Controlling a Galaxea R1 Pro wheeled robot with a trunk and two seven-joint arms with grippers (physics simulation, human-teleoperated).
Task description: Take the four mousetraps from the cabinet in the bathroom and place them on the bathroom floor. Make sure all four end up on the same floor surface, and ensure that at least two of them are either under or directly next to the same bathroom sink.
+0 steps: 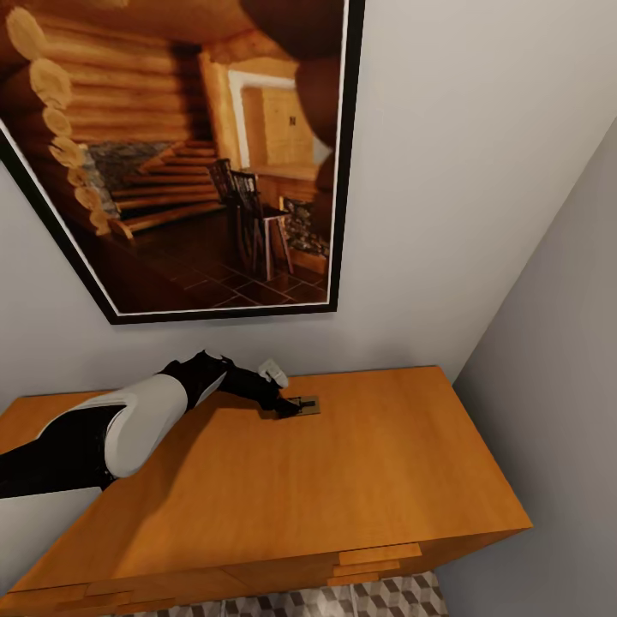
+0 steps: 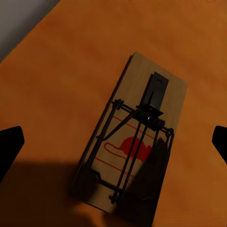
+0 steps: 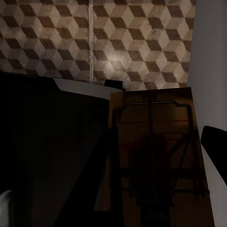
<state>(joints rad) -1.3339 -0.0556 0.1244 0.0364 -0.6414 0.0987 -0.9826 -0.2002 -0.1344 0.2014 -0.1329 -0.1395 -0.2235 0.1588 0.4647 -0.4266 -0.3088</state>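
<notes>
Left gripper (image 1: 294, 406) hovers spread wide over a mousetrap (image 2: 135, 142) lying flat on the cabinet top (image 1: 360, 480), not yet gripped. Right gripper (image 3: 161, 208) looks clamped on a second mousetrap (image 3: 156, 151) above the cube-patterned floor (image 3: 94, 38). Nothing visibly placed yet.

One mousetrap (image 1: 306, 404) lies flat on top of the cabinet (image 1: 360, 480), toward its back edge near the wall (image 1: 480, 171). The left gripper (image 1: 289, 406) is right over it, fingers (image 2: 10, 144) spread to either side, trap (image 2: 132, 142) dead between them. A picture (image 1: 188, 154) hangs on the wall above and behind the gripper. The right gripper (image 3: 198, 161) has a second trap (image 3: 158, 156) between its fingers, with the floor (image 3: 94, 42) beyond it.
</notes>
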